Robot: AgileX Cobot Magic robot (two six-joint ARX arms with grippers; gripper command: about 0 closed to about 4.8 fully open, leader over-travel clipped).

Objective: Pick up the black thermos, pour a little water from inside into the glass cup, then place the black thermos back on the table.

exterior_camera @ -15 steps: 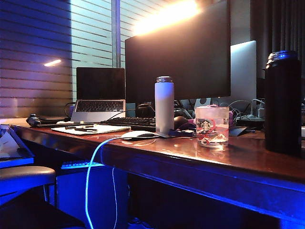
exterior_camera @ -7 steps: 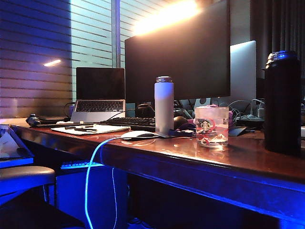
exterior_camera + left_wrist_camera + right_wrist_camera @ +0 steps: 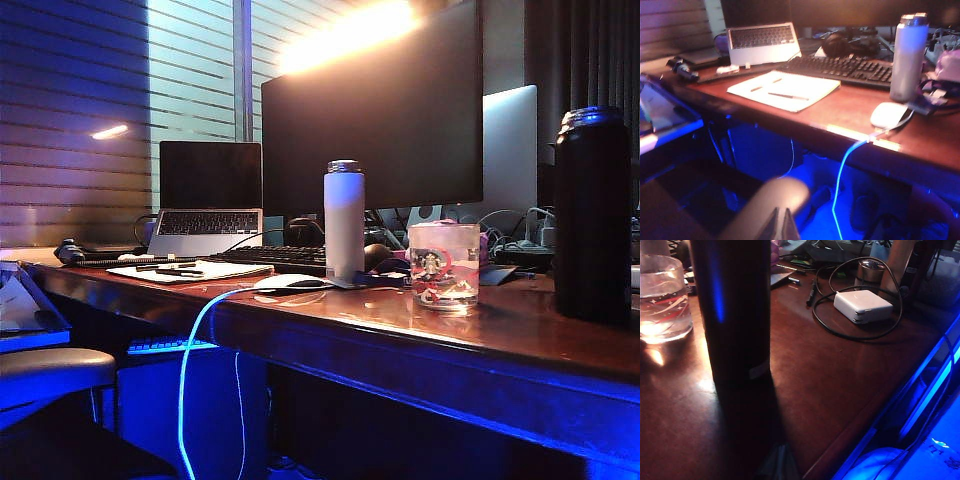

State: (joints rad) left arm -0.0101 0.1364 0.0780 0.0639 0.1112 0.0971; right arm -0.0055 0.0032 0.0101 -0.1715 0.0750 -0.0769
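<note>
A: Checking the exterior view: the black thermos point(image 3: 594, 213) stands upright on the surface point(image 3: 400, 315), right of the glass cup point(image 3: 444, 265); no arm shows.

B: Left wrist view: left gripper point(image 3: 781, 226) appears closed, empty, below the edge. Right wrist view: right gripper point(image 3: 778, 463) closed, empty, facing the thermos; open wide before approaching.
</note>
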